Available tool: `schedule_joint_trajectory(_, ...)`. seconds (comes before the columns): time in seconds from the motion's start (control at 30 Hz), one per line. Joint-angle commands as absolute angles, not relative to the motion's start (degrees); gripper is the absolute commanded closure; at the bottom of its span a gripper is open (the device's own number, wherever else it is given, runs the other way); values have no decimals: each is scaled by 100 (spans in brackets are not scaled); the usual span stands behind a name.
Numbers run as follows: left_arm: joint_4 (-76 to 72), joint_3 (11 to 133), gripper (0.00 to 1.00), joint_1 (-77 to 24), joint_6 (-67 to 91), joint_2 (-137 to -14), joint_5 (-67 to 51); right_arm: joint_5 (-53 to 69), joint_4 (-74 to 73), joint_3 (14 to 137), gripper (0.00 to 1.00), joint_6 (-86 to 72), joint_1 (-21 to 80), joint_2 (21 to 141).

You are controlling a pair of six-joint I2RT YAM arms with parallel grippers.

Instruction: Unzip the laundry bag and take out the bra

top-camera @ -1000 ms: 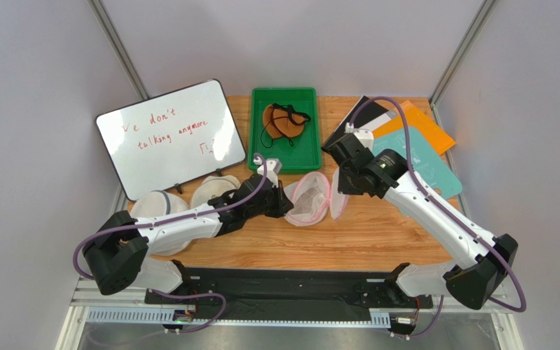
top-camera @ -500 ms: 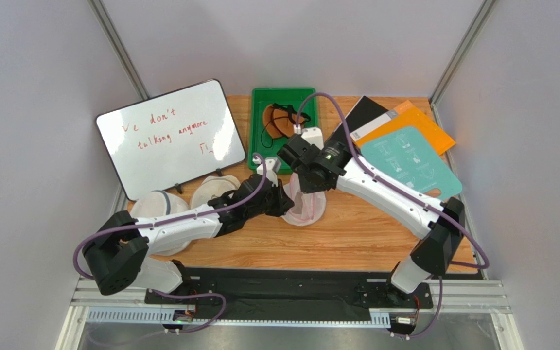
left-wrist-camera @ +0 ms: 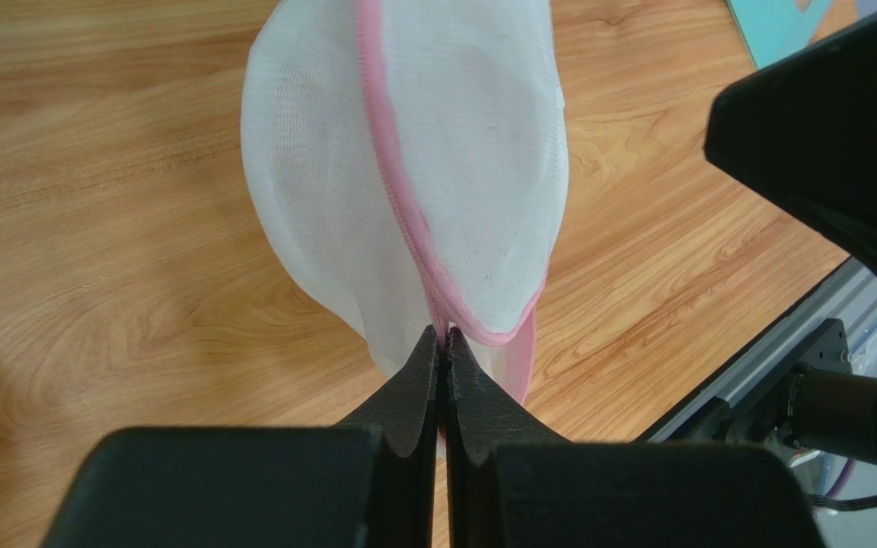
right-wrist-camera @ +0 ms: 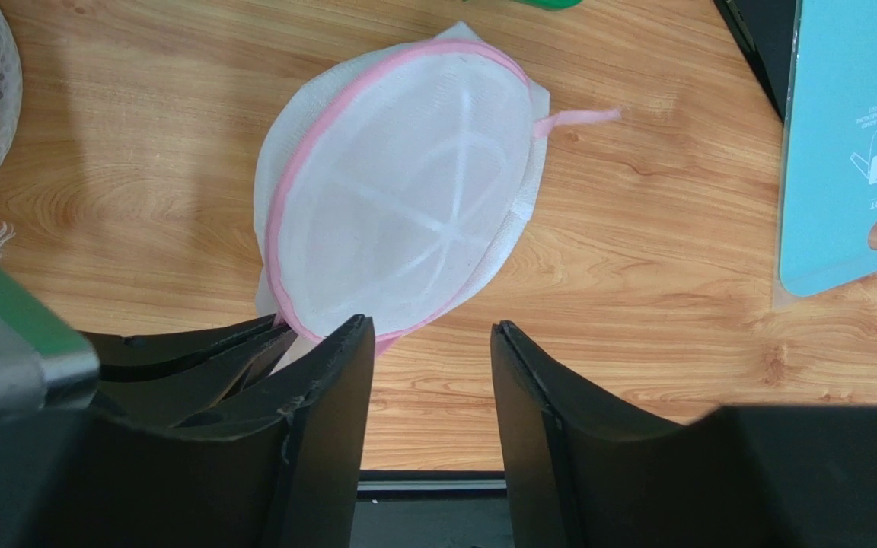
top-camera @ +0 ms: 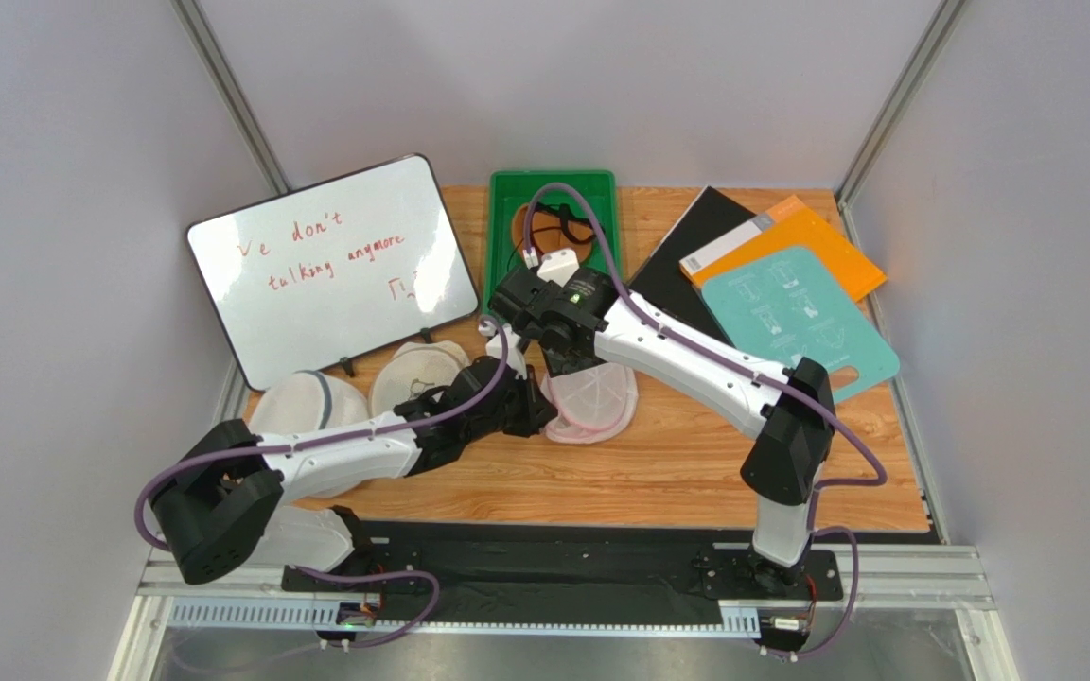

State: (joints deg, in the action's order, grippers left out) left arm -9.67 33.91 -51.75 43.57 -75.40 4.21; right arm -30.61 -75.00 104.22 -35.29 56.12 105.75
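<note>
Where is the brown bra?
In the top view, the bra lies in the green tray at the table's far middle, beside the whiteboard.

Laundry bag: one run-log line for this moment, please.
left gripper: shut on laundry bag at pink edge | right gripper: open, empty, near bag | bra: in green tray

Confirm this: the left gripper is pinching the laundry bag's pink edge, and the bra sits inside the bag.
Not quite: the top view shows the bra lying in the green tray, not inside the laundry bag. The left gripper does pinch its pink edge.
</note>
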Motion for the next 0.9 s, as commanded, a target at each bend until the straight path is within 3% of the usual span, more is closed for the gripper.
schedule_joint_trajectory(0.0, -1169, 3314, 100, -5150, 4395, -7128, 597, -3199, -7453, 10740, 49, -3454, 5643, 10670)
schedule_joint_trajectory(0.3, -598, 3331, 71, -5150, 4333, -6759, 879, -3050, -7243, 10644, 41, -3366, 5476, 10389)
schedule_joint_trajectory(0.4, -405, 3340, 40, -5150, 4333, -6662, 958, -2813, -6892, 10207, 38, -3252, 5362, 10073)
schedule_joint_trajectory(0.57, -63, 3314, 23, -5150, 4289, -6372, 1212, -2488, -6338, 9511, 36, -3173, 5090, 9467)
schedule_joint_trajectory(0.6, -27, 3331, 9, -5150, 4272, -6337, 1265, -2453, -6293, 9414, 36, -3173, 5054, 9396)
schedule_joint_trajectory(0.63, 113, 3348, 4, -5150, 4263, -6276, 1309, -2374, -6232, 9222, 36, -3164, 5002, 9248)
schedule_joint_trajectory(0.87, 745, 3445, 0, -5150, 3921, -5889, 1809, -1987, -5617, 8210, 36, -3112, 4536, 8482)
